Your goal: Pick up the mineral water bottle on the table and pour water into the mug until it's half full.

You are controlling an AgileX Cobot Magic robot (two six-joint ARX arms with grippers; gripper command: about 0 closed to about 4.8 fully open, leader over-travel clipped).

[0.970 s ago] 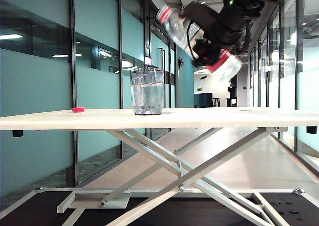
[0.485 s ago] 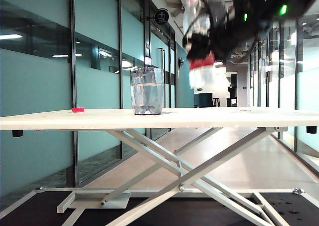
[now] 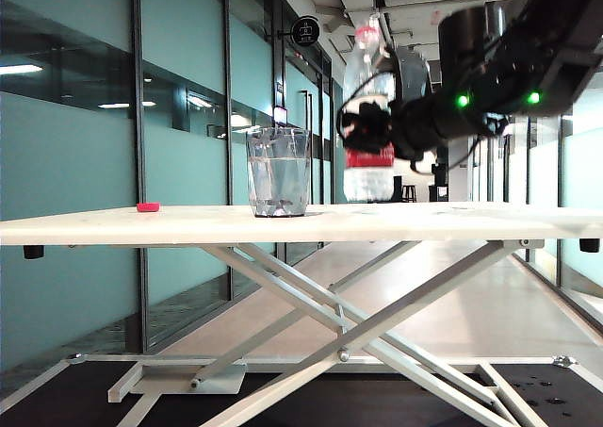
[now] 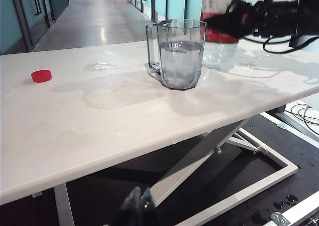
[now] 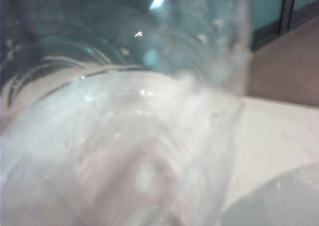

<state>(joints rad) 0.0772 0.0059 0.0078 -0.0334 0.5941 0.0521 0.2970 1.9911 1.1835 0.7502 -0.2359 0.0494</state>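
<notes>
The mineral water bottle (image 3: 369, 177) stands upright just right of the mug (image 3: 278, 172), its base at or barely above the table (image 3: 471, 221); I cannot tell whether it touches. My right gripper (image 3: 366, 130) is shut on it at the red label. In the left wrist view the mug (image 4: 179, 54) holds water (image 4: 178, 61) to a little above half height, with the bottle (image 4: 219, 49) and the right gripper (image 4: 222, 22) behind it. The bottle (image 5: 124, 136) fills the right wrist view as a blur and hides the jaws. My left gripper (image 4: 140, 202) hangs shut, higher than the tabletop.
A small red cap (image 3: 148, 206) lies on the table far to the left of the mug, also seen as the cap (image 4: 41, 76) in the left wrist view. Water drops and a wet patch (image 4: 102, 65) lie near the mug. Crossed white legs (image 3: 358, 323) stand under the tabletop.
The bottle has swung from tilted, neck towards the mug, to upright and has come down to the tabletop right of the mug. The right arm dropped with it. The mug and cap stayed put.
</notes>
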